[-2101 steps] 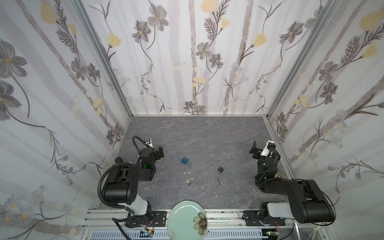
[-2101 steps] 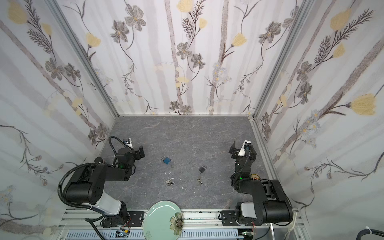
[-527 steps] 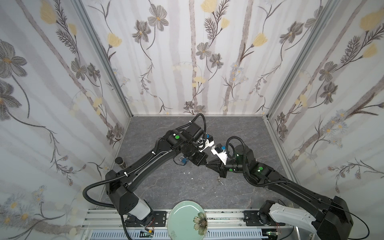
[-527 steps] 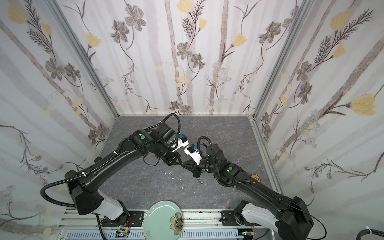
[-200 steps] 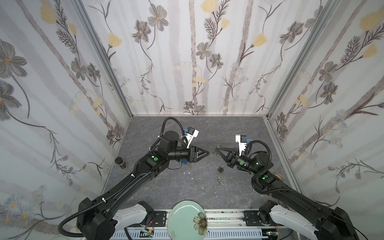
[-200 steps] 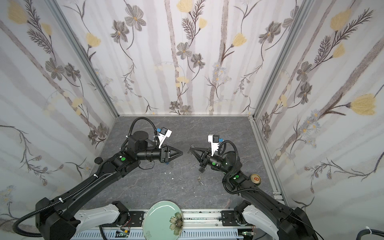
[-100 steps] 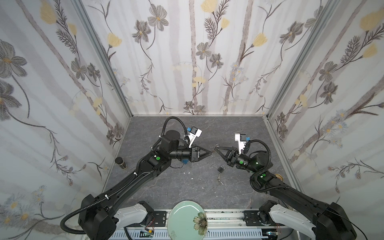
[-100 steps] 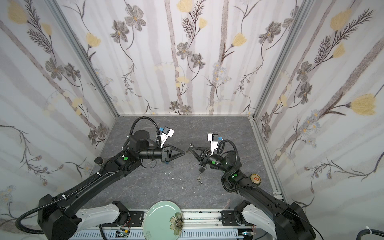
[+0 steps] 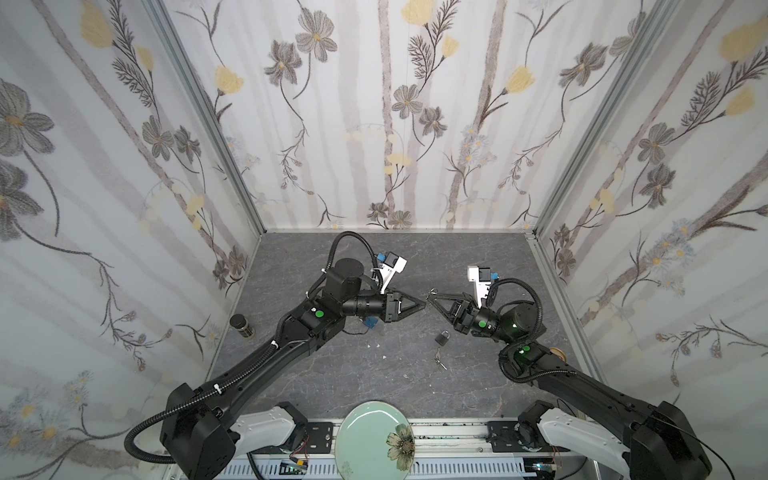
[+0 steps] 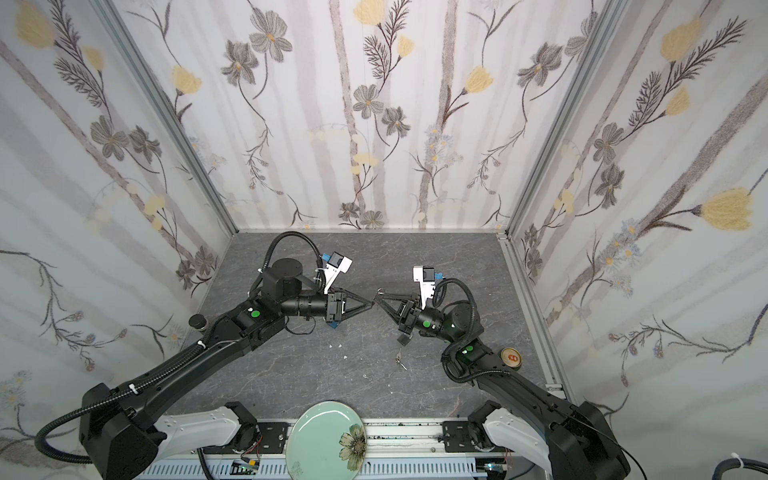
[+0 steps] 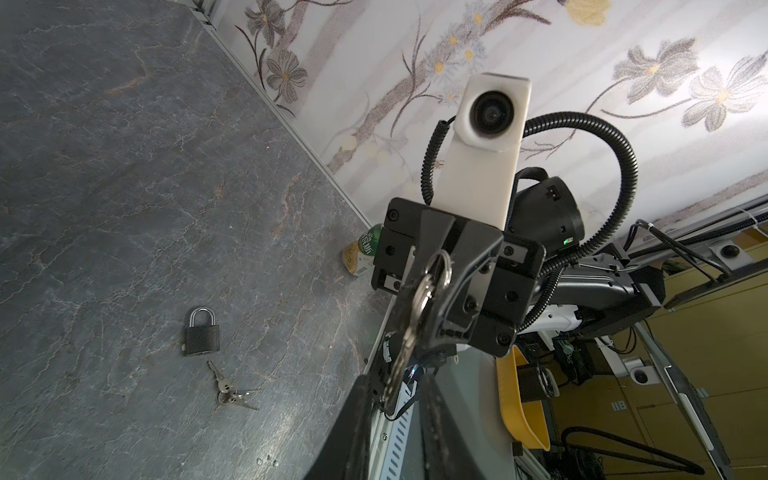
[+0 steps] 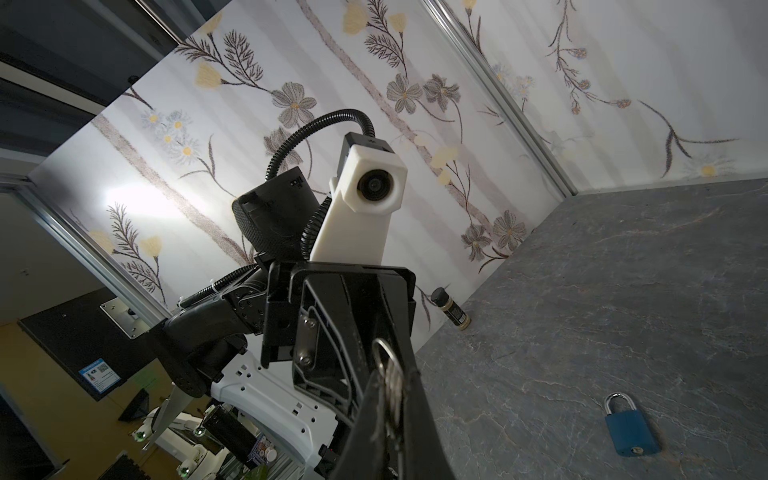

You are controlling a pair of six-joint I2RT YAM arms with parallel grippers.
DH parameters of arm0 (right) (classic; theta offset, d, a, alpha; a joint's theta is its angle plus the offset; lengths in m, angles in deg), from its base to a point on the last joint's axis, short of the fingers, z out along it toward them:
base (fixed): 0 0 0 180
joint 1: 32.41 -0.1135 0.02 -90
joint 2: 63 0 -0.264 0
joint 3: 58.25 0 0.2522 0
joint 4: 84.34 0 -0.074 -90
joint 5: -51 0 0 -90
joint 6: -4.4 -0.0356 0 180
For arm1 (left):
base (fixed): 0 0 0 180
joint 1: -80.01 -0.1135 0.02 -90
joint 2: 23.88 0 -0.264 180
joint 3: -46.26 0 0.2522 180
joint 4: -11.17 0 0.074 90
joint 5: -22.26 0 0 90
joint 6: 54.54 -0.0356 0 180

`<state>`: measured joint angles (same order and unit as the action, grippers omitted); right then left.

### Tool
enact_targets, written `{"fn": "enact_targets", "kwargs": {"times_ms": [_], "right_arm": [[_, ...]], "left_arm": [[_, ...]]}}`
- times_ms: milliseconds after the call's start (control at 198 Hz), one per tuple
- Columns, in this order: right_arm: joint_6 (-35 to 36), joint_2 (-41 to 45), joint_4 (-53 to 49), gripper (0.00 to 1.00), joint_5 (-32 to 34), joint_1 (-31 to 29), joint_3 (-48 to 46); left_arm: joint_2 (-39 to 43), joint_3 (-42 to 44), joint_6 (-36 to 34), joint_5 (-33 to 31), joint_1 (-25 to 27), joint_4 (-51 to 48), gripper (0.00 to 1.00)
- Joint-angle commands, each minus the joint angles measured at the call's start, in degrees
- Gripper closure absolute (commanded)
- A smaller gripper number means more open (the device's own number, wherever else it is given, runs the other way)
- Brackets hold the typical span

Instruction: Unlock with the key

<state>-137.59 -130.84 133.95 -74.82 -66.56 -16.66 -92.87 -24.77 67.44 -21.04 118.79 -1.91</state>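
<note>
My two grippers meet tip to tip in mid-air over the middle of the table. The right gripper (image 9: 431,296) (image 12: 392,382) is shut on a ring of silver keys (image 11: 424,291) (image 12: 390,370). One key's blade reaches between the fingers of the left gripper (image 9: 423,305) (image 11: 395,378). Those jaws stand narrow around it, and I cannot make out whether they pinch it. A black padlock (image 9: 443,337) (image 11: 201,332) lies shut on the table beside a second bunch of keys (image 9: 439,362) (image 11: 228,390). A blue padlock (image 12: 631,432) lies shut under the left gripper.
A small dark-capped bottle (image 9: 241,325) stands by the left wall. A can (image 10: 510,357) lies at the right wall. A green plate (image 9: 372,440) rests on the front rail. Small white crumbs (image 9: 376,345) dot the grey tabletop (image 9: 415,257).
The left gripper has moved right up to the right gripper's tips, and its jaws have narrowed around the key's blade. The right gripper keeps its hold on the keys, nearly still.
</note>
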Motion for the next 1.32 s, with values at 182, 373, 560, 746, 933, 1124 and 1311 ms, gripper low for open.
{"fn": "enact_targets", "kwargs": {"times_ms": [182, 373, 560, 746, 933, 1124, 1311], "right_arm": [[-0.59, -0.43, 3.50, 1.00, -1.10, -0.11, 0.36], [-0.31, -0.55, 2.72, 1.00, -1.45, -0.11, 0.37], [0.24, -0.50, 1.77, 0.99, -2.13, -0.04, 0.18], [1.48, 0.50, -0.22, 0.96, -2.72, 0.14, 0.21], [1.86, 1.04, -0.48, 0.97, -3.12, 0.32, 0.13], [1.80, 1.37, -0.13, 1.00, -2.51, 0.33, -0.32], [1.80, 2.17, 0.38, 1.00, -1.63, 0.36, -0.68]], "left_arm": [[-0.09, -0.60, 0.60, 1.20, 0.16, 2.65, 0.94], [0.26, -0.30, 0.06, 0.85, 0.05, 2.38, 1.00], [0.78, -0.56, -1.22, 0.33, -0.10, 0.57, 1.00], [1.50, -0.14, -1.71, 0.50, -0.88, -0.04, 1.00], [1.74, 0.15, -1.67, 0.86, -1.17, -0.25, 1.00], [1.94, 0.27, -1.02, -0.02, -1.42, -0.16, 0.86], [2.67, 1.59, 1.75, 0.78, -1.52, 3.92, 0.67]]}}
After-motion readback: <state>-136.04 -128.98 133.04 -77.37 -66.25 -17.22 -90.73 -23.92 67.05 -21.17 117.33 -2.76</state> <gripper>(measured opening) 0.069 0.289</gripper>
